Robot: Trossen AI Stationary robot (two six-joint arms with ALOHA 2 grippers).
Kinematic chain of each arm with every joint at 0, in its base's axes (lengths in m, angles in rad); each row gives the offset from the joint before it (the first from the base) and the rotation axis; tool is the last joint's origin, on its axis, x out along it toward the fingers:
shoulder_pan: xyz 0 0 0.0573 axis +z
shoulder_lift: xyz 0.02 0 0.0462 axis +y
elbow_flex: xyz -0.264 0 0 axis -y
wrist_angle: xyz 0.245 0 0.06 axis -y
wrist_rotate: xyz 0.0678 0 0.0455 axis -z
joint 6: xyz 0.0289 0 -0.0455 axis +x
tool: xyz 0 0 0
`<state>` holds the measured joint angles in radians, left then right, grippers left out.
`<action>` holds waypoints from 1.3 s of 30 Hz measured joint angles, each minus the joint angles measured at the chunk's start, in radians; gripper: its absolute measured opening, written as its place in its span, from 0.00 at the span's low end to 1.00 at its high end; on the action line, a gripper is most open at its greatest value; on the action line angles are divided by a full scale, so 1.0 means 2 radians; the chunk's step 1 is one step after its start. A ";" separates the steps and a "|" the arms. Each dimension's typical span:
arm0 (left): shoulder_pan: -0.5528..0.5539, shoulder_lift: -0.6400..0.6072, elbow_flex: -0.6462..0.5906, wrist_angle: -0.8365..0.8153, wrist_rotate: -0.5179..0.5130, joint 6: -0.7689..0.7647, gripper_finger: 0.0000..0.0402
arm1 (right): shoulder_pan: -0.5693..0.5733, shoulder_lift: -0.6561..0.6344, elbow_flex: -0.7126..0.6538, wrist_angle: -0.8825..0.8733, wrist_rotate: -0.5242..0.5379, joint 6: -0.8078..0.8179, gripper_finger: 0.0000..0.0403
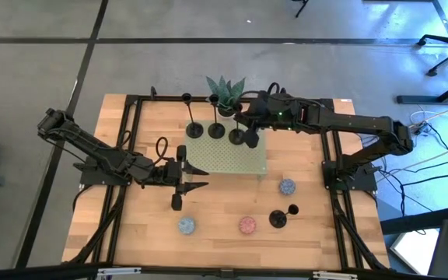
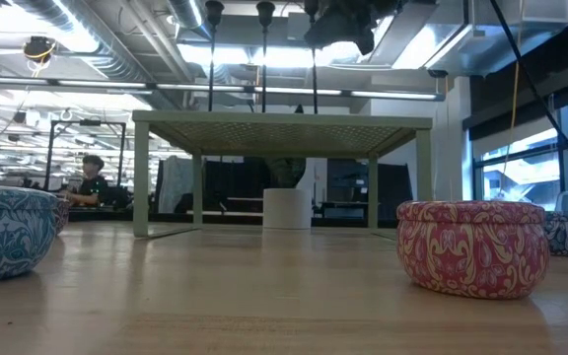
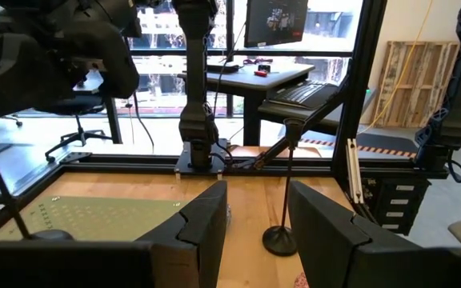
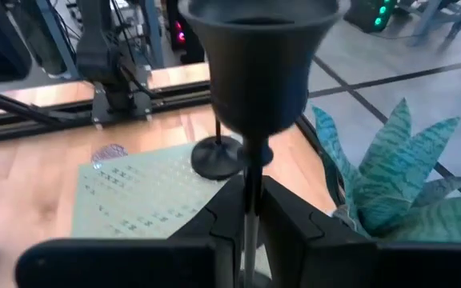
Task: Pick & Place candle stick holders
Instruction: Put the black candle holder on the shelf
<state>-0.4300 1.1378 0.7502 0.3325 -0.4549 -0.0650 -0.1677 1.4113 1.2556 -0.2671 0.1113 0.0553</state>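
Candle stick holders are sitting in two spots right now: three on the green perforated stand [image 1: 225, 150] near the tabletop's far edge, one [image 1: 278, 218] down on the bare wood toward the near right corner. On the stand, two are lined up along its far edge [image 1: 194, 129] [image 1: 216, 129], and the third [image 1: 244, 135] is by the stand's far right corner with the right gripper [image 4: 245, 210] clamped on its thin stem just below the cup. The left gripper [image 1: 198, 177] is hanging out around the tabletop's middle, just off the stand's near left corner, fingers spread apart and gripping nothing. Two little patterned tins are lying along the near side, blue [image 1: 186, 225] and red [image 1: 246, 225], and another blue [image 1: 286, 187] one is farther back, just off the stand's near right corner. A spiky green plant [image 1: 225, 92] is standing at the far edge behind the stand.
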 joint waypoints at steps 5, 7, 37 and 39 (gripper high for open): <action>0.000 0.000 0.000 0.000 0.000 0.000 0.32 | -0.001 0.001 0.000 0.003 0.000 -0.007 0.11; 0.000 0.000 0.000 0.000 0.000 0.000 0.32 | -0.001 0.001 0.000 0.009 0.008 -0.011 0.11; 0.000 0.000 0.000 0.000 0.000 0.000 0.32 | -0.001 -0.003 0.000 0.054 0.018 -0.053 0.11; 0.000 0.000 0.000 0.000 0.000 0.000 0.32 | -0.001 -0.002 0.000 0.053 0.018 -0.053 0.11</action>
<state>-0.4301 1.1378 0.7502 0.3327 -0.4549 -0.0650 -0.1703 1.4067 1.2556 -0.1612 0.1467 -0.0517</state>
